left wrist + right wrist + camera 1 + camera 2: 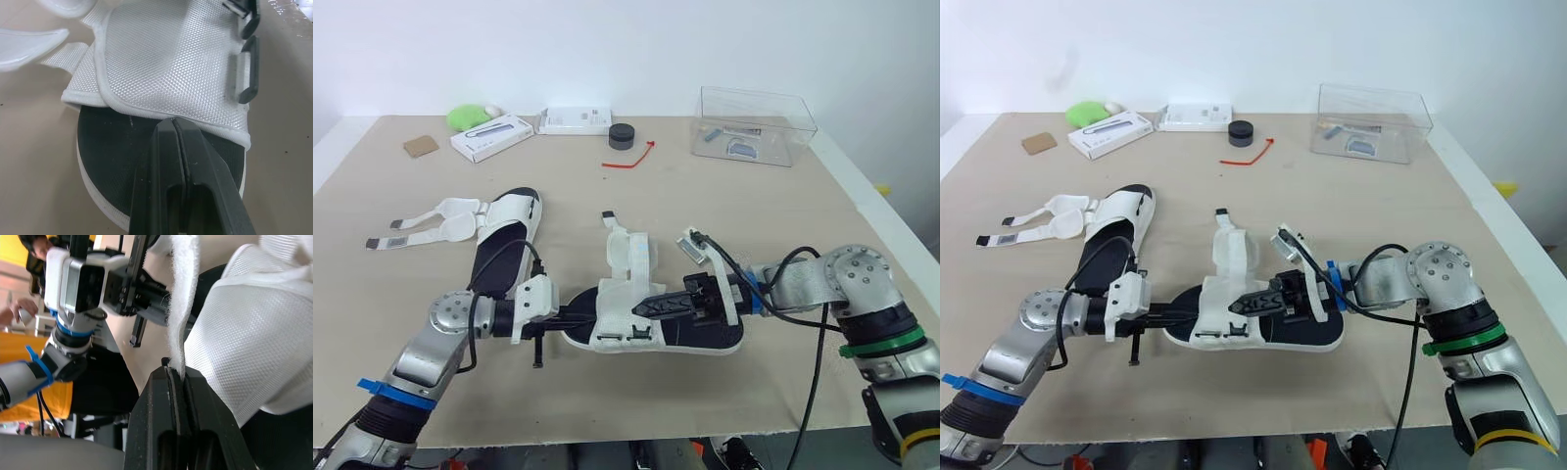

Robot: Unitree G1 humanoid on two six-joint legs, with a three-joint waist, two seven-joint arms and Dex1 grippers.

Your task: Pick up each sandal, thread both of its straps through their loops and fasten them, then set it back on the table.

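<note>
Right wrist view has the right gripper (172, 367) pinching the edge of a fuzzy white strap (180, 293), whose far end runs out of the picture; a blurred person's hand (19, 308) sits behind. Left wrist view has the left gripper (174, 122) with fingers pressed together, tips at the hem of a white mesh upper (166, 58); whether they nip that hem is hard to make out. Black plastic loops (247, 73) line the upper, the farthest cut off. Head views count two sandals: a white mesh sandal with a black sole (617, 294), between both grippers near the middle of the front edge of the tan table (754, 215), and a second matching sandal (504, 245) toward the left edge, its two open straps (431, 227) spread flat. One clear plastic box (754, 122) stands at the far right corner.
</note>
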